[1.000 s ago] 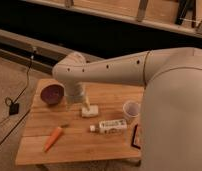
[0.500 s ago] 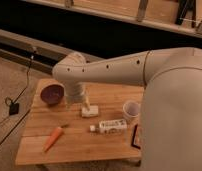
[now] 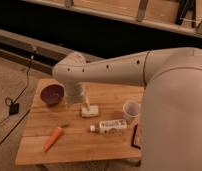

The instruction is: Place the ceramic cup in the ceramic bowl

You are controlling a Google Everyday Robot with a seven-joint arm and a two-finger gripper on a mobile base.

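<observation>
White and not yet taken up, the ceramic cup [image 3: 130,111] sits to the right on the table [image 3: 79,145], well apart from the ceramic bowl [image 3: 51,94], since the gripper [image 3: 89,110] hangs well above the table between them, jaws wide, holding nothing.

The arm [image 3: 114,70] comes out of the broad white shoulder housing [image 3: 176,110], which fills the right side of the view. From there it runs leftward, close to level, as one thick, smooth white link with a row of small dark dots along its side. At its far left end it rounds into a bulbous elbow [image 3: 69,72] and turns sharply downward. A short, stout wrist [image 3: 76,95] drops nearly straight down from that bend. The gripper [image 3: 89,110] hangs at the wrist's lower end, just to its right. It sits low in the left-centre of the view and points down, fingers standing apart.
</observation>
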